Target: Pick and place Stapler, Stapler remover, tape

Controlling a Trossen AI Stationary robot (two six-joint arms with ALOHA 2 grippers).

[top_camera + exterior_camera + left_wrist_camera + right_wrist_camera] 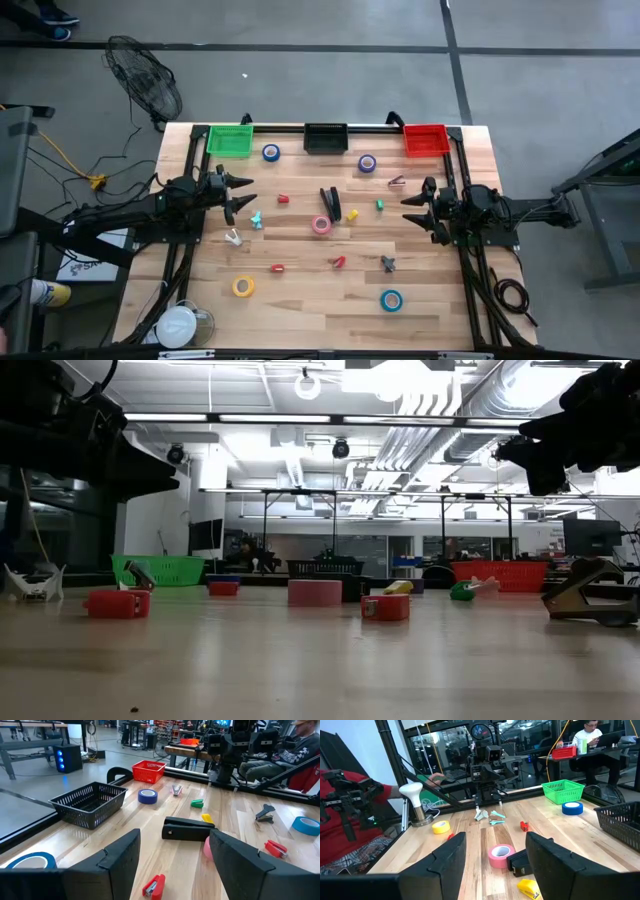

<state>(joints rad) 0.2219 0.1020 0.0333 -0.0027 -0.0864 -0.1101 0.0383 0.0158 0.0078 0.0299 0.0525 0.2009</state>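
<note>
Nothing is held yet: both arms hover above the table with jaws apart, so the step in hand looks like the first approach, with everything still loose on the wood.

The left gripper (pixel 243 190) hangs over its side of the table, fingers spread and empty. Straight ahead of it, toward the table's middle, lies the black stapler (pixel 188 829), a long dark bar lying flat, with the pink tape (pixel 321 225) touching or just beside its near end. A small red stapler (pixel 154 886) sits close under the left fingers. The blue tape (pixel 271 153) lies off to one side, near the green basket (pixel 230 140); the yellow tape (pixel 243 286) is off to the other side, nearer the table's front.

The right gripper (pixel 414 210) faces the left one across the table, also spread and empty. The pink tape (pixel 500 855) and stapler lie just ahead of it. The purple tape (pixel 367 163) sits to one side near the red basket (pixel 425 139), the teal tape (pixel 391 300) to the other. A black basket (pixel 325 137) stands between the two coloured ones.

The rolls are small flat rings lying on their faces. My guess is that either arm must next descend onto one item, jaws straddling it, before closing. A flat ring would need one finger inside the hole or a grip across the rim.
</note>
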